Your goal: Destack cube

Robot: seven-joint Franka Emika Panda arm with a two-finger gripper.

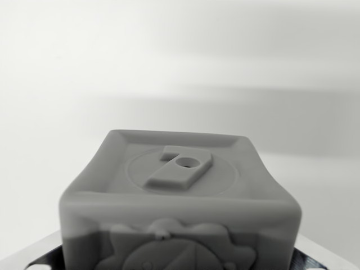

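- Wrist view first: a grey cube fills the lower middle of the picture, very close to the camera, its bottom cut off by the lower edge.
- Room around it: above and behind the cube, everything is a pale, blurred white surface with a soft grey shadow band running across the middle; nothing else stands on it.
- To the wrist view's left and right of the cube the white area is bare right out to the picture's edges.
- At the two bottom corners, slivers of a dark and silver gripper part peek out just beside the cube's lower sides; the cube hides the fingers, so I cannot tell whether they are apart, together or clamped on it.
- Now the cube itself: matte grey, rounded soft-looking edges, raised rim round the top face.
- Top face carries a raised circle and a raised numeral 7 with a small round hole in it.
- Front face shows an embossed, wavy-edged figure, only partly in frame.
- Whether another cube sits under it cannot be seen.
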